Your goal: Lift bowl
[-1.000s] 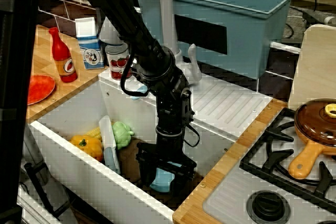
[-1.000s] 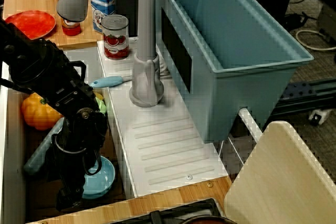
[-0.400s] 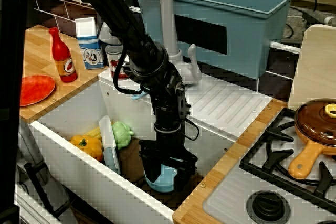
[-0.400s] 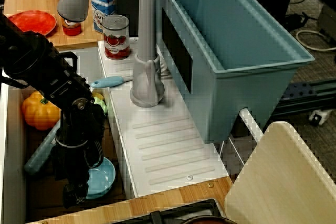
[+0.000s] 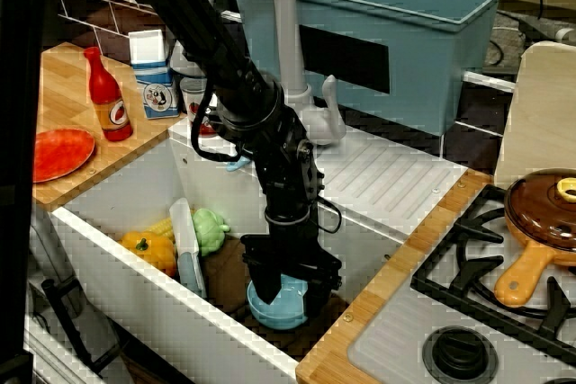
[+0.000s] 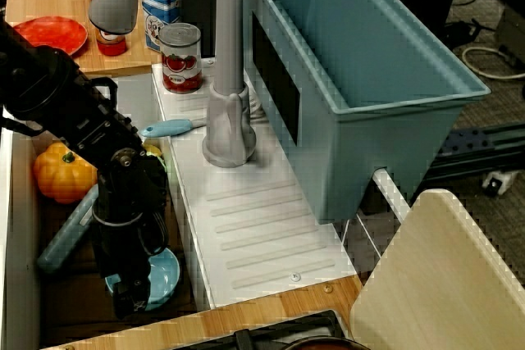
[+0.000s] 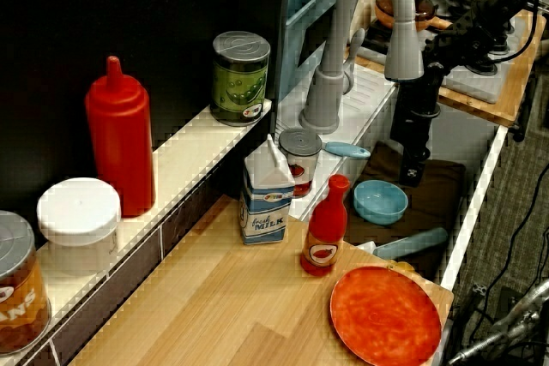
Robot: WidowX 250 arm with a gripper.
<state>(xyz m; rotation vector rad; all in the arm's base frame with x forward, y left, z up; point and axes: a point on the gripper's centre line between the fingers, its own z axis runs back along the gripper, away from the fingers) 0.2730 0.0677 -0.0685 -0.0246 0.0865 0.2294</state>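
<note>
Currently: small round light-blue plastic bowl low in the white sink basin, near its stove-side end. Black gripper pointing down at the bowl's rim, wide open; contact partly hidden. Orange plastic pepper and green plastic vegetable lie at the basin's other end.

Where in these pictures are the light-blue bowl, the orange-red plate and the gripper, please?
bowl (image 7: pixel 380 201): view from the shelf end, inner floor.
orange-red plate (image 7: pixel 385 315): same view, centre of its face.
gripper (image 5: pixel 286 290): front view, between the fingertips at the bowl.
</note>
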